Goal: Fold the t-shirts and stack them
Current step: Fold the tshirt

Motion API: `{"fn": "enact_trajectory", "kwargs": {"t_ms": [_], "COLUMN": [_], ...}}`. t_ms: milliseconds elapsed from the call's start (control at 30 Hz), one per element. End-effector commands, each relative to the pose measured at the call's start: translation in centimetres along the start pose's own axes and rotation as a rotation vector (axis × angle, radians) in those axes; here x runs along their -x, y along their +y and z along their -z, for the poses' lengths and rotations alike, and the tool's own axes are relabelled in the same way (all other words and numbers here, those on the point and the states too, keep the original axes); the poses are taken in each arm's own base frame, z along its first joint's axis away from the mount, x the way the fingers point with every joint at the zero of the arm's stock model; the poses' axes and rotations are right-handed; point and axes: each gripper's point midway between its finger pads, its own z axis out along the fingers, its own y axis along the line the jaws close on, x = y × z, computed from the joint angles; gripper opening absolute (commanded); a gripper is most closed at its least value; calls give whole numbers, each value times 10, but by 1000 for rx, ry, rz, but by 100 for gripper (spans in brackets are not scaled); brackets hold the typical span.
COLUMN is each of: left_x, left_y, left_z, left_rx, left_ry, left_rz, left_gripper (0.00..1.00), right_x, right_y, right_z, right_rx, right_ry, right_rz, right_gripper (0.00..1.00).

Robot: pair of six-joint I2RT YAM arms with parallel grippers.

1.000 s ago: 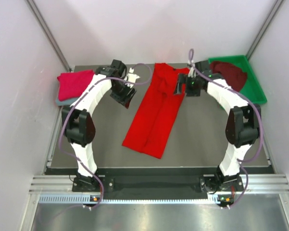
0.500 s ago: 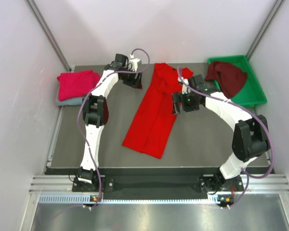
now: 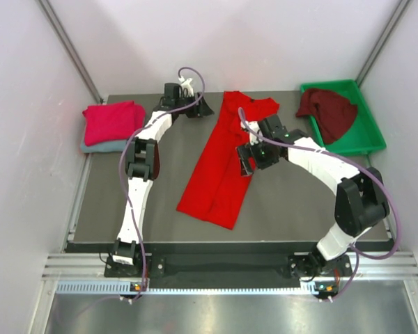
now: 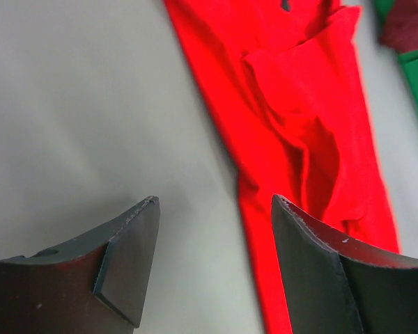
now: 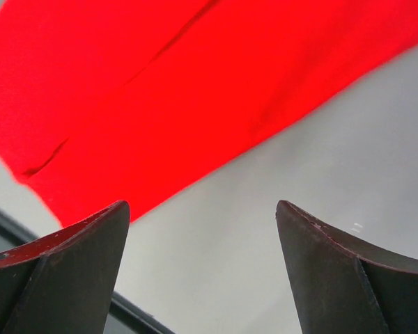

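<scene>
T-shirt (image 3: 219, 174): bright red cloth, long creased strip.

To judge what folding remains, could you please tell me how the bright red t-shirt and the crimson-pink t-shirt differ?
The bright red t-shirt lies as a long narrow strip mid-table; the crimson-pink t-shirt is a compact folded square at the left edge. The red one rests directly on the table; the pink one sits on a grey-blue t-shirt. Both are plain reddish cloth.
</scene>
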Motion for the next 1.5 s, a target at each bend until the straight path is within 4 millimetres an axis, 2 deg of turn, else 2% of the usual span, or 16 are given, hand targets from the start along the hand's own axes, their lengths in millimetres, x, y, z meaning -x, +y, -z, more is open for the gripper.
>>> {"fn": "enact_trajectory", "kwargs": {"t_ms": [0,67,133,167,200,233,300,433,800,900,933,1033,1067,1133,1233,1467], "left_x": [30,30,29,29,27,28,24,22,-17,-29,-32,-32,-31,-26,-21,-10], "left_y": [-29,-32,-32,-33,-31,-32,-27,-27,-47,-55,-55,-55,-53,-50,-43,-20], "left_z": [-3,-3,-4,-4,-6,-6,-9,-16,-46,-52,-52,-53,-54,-53,-53,-50], "left_rx": [-133,-147,-152,-158,-158,-161,-160,-171,-231,-250,-252,-246,-237,-221,-198,-123], "left_ry": [-90,-93,-95,-96,-94,-97,-93,-109,-42,-14,-8,-12,-19,-34,-54,-102], "left_rz": [-17,-25,-14,-17,-14,-17,-7,-1,42,53,57,59,56,50,45,14], "left_gripper": [70,69,70,70,70,70,70,70,65,58,52,44,35,29,27,33], "right_x": [-2,-6,3,1,13,14,34,42,-4,-11,-12,-10,-9,-8,-10,-29], "right_y": [33,51,59,60,62,59,61,62,56,51,50,46,46,49,56,70], "right_z": [-4,-15,-22,-33,-34,-45,-47,-58,-51,-55,-56,-58,-60,-60,-62,-62], "right_rx": [123,181,207,218,221,214,219,221,204,187,187,183,187,199,221,269], "right_ry": [2,30,23,51,30,51,22,33,109,121,126,125,128,127,135,179], "right_rz": [44,57,56,35,34,20,23,11,-24,-27,-30,-39,-40,-47,-45,-49], "right_gripper": [87,87,87,87,87,87,86,87,87,88,87,88,88,88,88,88]}}
